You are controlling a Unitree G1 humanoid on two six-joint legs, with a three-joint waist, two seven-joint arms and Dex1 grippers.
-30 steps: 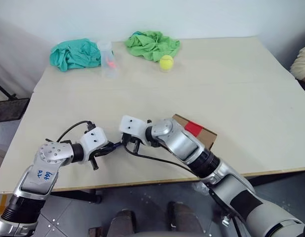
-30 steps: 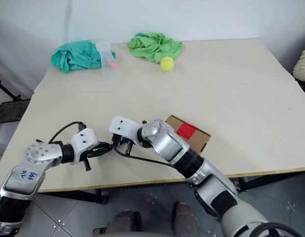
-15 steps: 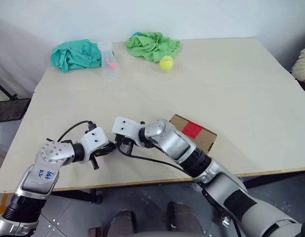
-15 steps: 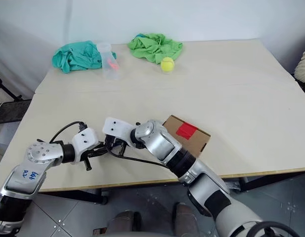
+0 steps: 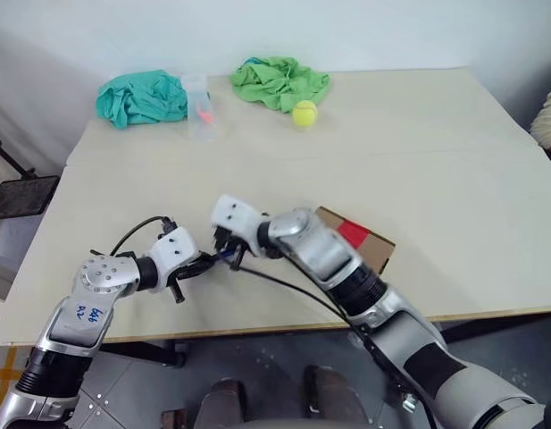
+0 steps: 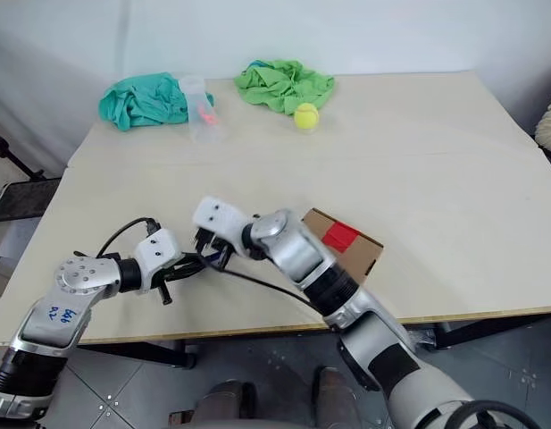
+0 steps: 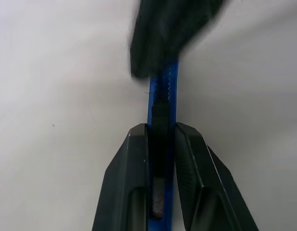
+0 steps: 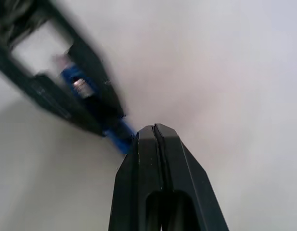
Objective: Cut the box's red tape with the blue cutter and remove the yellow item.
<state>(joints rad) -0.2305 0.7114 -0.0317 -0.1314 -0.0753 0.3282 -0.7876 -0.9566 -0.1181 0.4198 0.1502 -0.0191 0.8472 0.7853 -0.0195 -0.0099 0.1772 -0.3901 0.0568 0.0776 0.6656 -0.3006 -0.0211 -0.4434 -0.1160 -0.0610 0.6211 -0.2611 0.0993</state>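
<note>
My left gripper (image 7: 161,129) is shut on the blue cutter (image 7: 162,96), which it holds low over the table near the front edge, the free end pointing toward my right hand. My right gripper (image 8: 155,131) is shut with nothing between its fingers, and its tips sit right at the cutter's free end (image 8: 120,137). Just right of both hands the brown box (image 5: 371,251) lies on the table, partly behind my right forearm, with the red tape (image 5: 351,232) on its top face. The yellow item is in plain view.
At the back of the table (image 5: 436,161) lie a teal cloth (image 5: 141,96), a clear plastic cup (image 5: 199,109), a green cloth (image 5: 279,82) and a fuzzy tennis ball (image 5: 304,113). A person's sleeve (image 5: 549,116) shows at the right edge.
My right hand has lifted a little and rolled slightly beside the cutter's free end. The left gripper keeps the cutter in the same place.
</note>
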